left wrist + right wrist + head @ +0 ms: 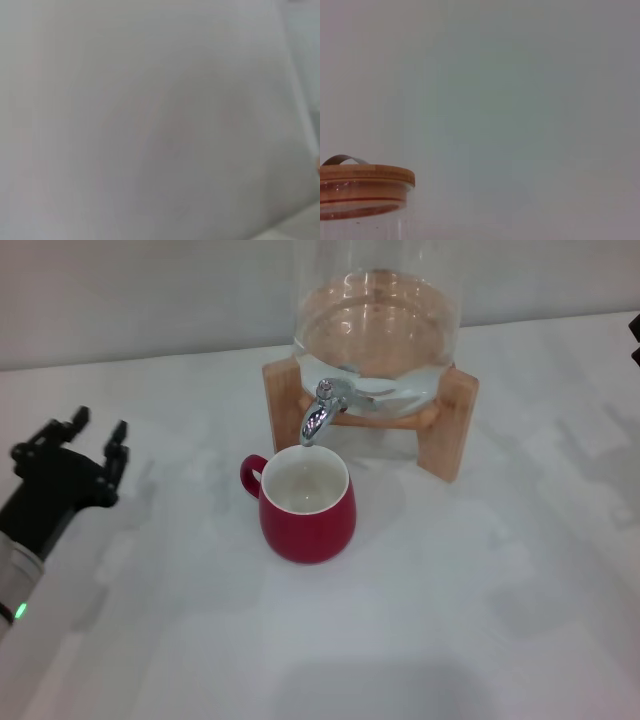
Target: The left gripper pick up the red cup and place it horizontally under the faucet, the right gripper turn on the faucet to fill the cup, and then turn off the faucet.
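The red cup [305,512] stands upright on the white table, its white inside showing no water and its handle pointing left. Just above its back rim hangs the spout of the chrome faucet [320,414]. No water runs from it. My left gripper [97,432] is at the left edge, well left of the cup, open and holding nothing. Only a black sliver of the right gripper [635,338] shows at the right edge. The left wrist view shows nothing but a blurred pale surface.
The faucet belongs to a glass dispenser [378,325] partly filled with water, on a wooden stand [448,430] behind the cup. Its wooden lid [366,176] shows low in the right wrist view. White table [420,620] stretches in front and right of the cup.
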